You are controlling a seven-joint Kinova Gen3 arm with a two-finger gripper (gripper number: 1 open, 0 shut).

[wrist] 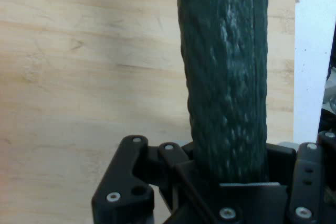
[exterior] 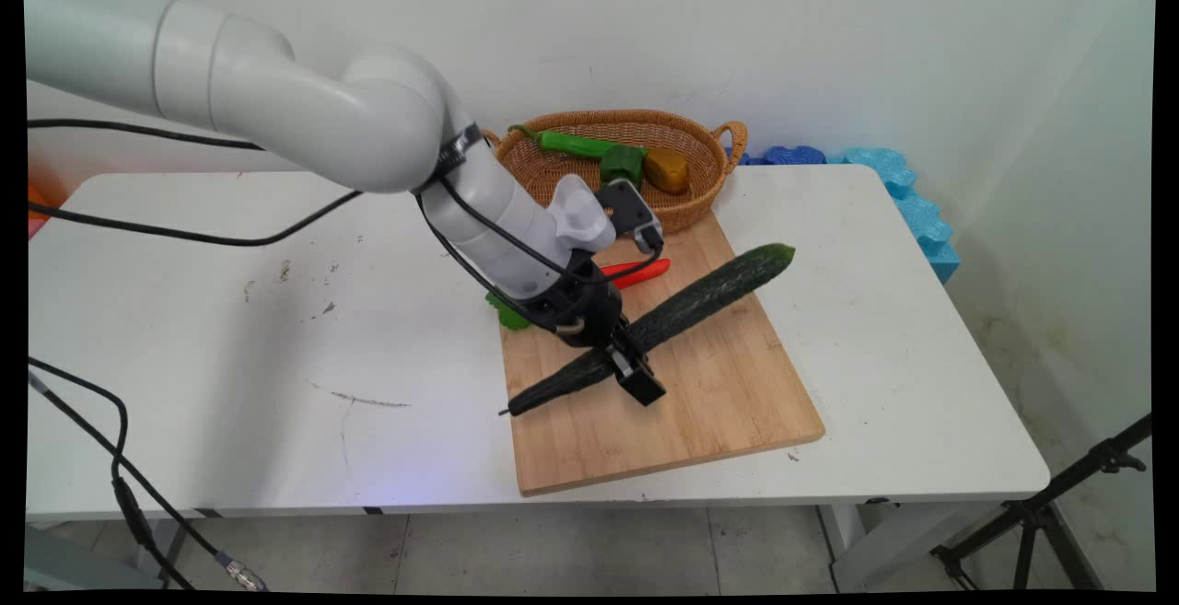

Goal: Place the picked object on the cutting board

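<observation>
**Tool clamps a cucumber low over the cutting board**

The tool (exterior: 629, 367) pinches the long dark cucumber (exterior: 700, 301) near its thin stem end, its fingers pressed against the skin on either side. The cucumber is held slanting just above the wooden cutting board (exterior: 682, 421), its far end overhanging the board's edge. Behind the wrist lie a red chilli (exterior: 640, 272) and something green (exterior: 508, 313). A wicker basket (exterior: 686, 204) of vegetables sits at the back of the bench (exterior: 230, 329).

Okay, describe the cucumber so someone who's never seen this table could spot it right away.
Find the wooden cutting board on the white table, in front of the wicker basket. The cucumber is held diagonally above it, in the gripper. It is long, dark green and bumpy, much bigger than the red chili nearby.
</observation>
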